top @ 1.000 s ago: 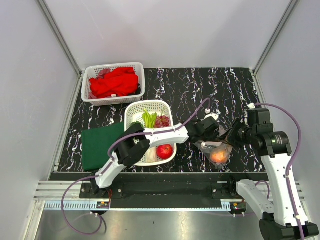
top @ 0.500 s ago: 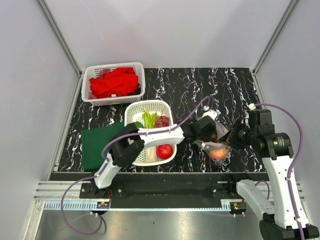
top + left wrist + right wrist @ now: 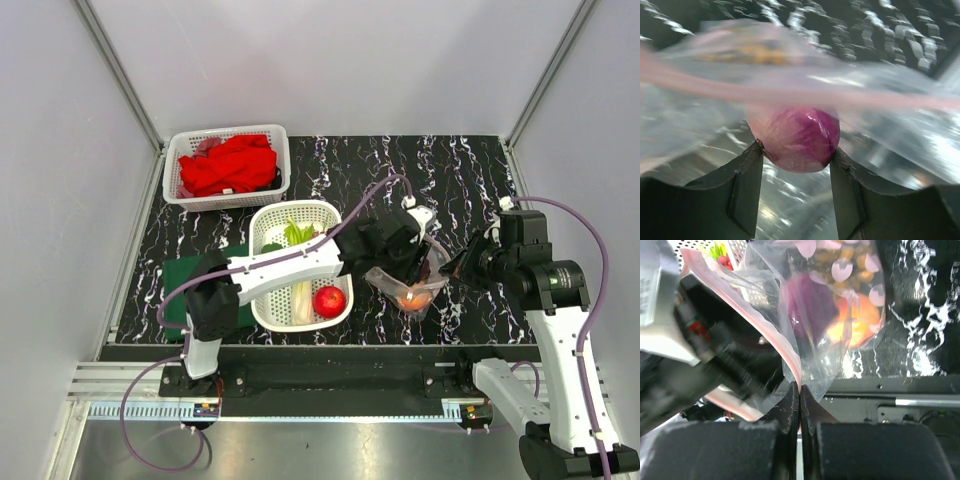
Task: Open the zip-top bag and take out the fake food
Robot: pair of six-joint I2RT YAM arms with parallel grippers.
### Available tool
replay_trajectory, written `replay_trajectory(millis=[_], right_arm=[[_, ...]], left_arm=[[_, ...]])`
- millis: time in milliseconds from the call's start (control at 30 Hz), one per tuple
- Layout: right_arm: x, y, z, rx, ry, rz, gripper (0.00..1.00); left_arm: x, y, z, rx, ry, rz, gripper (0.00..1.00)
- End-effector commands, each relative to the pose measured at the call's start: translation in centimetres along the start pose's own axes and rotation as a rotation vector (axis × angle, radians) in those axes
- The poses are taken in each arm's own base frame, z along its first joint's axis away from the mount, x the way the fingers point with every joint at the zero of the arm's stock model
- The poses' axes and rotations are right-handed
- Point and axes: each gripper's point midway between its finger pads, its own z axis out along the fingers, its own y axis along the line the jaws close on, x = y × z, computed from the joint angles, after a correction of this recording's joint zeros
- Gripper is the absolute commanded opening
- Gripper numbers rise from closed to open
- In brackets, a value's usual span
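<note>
- My right gripper [image 3: 799,388] pinches the zip-top bag [image 3: 378,276] by its rim, keeping the mouth spread beside the white basket [image 3: 262,225].
- My left gripper [image 3: 796,152] reaches inside, clamped around the purple onion [image 3: 797,131] (the peach [image 3: 415,297] lies deeper).

Open zip-top bag [image 3: 815,360] w/ onion [image 3: 796,139] inside

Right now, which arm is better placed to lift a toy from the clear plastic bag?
Left: the left claw grips the purple plastic onion inside the clear zip-top bag; the right claw pinches the bag's edge.
</note>
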Motion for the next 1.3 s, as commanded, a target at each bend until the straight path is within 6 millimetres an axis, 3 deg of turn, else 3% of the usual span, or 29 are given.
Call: replay_trajectory(millis=[0, 133, 267, 400, 567, 633, 733, 800, 933, 1067, 1200, 1267], right_arm=[[-2.3, 1.4, -0.3, -0.051, -0.082, -0.098, 0.0], [-2.6, 2.1, 0.3, -0.094, -0.071, -0.142, 0.0], [-3.4, 1.4, 1.0, -0.052, -0.087, -0.176, 0.0], [-4.6, 0.1, 1.4, 0.031, -0.137, -0.177, 0.0], [-5.4, 1.8, 1.1, -0.06, -0.184, -0.221, 0.0], [-5.8, 2.2, 0.4, -0.077, -0.225, -0.225, 0.0], [-6.4, 1.3, -0.1, -0.003, -0.235, -0.226, 0.0], [-7.7, 1.3, -1.3, 0.04, -0.279, -0.227, 0.0], [-9.0, 2.7, -2.5, 0.019, -0.298, -0.245, 0.0], [-8.8, 5.1, -2.4, -0.113, -0.282, -0.309, 0.0], [-7.1, 5.4, -2.5, -0.188, -0.275, -0.333, 0.0], [-6.4, 5.0, -2.3, -0.192, -0.266, -0.337, 0.0]], left_arm=[[-3.1, -4.3, -5.4, 0.218, 0.064, -0.178, 0.0], [-4.2, -4.6, -7.0, 0.322, 0.158, -0.401, 0.0], [-6.4, -5.8, -9.5, 0.395, 0.134, -0.414, 0.0], [-6.6, -6.6, -11.9, 0.443, 0.14, -0.4, 0.0], [-7.8, -6.1, -15.0, 0.441, 0.059, -0.376, 0.0], [-7.9, -5.2, -14.9, 0.413, 0.043, -0.364, 0.0], [-7.0, -4.0, -13.8, 0.335, 0.049, -0.316, 0.0], [-5.8, -2.2, -11.8, 0.218, 0.055, -0.25, 0.0], [-4.9, -2.2, -10.0, 0.123, 0.072, -0.139, 0.0], [-7.4, -2.5, -9.8, 0.096, 0.026, -0.288, 0.0], [-11.7, -1.6, -9.9, 0.099, -0.063, -0.431, 0.0], [-12.9, -1.3, -9.8, 0.119, -0.076, -0.57, 0.0]])
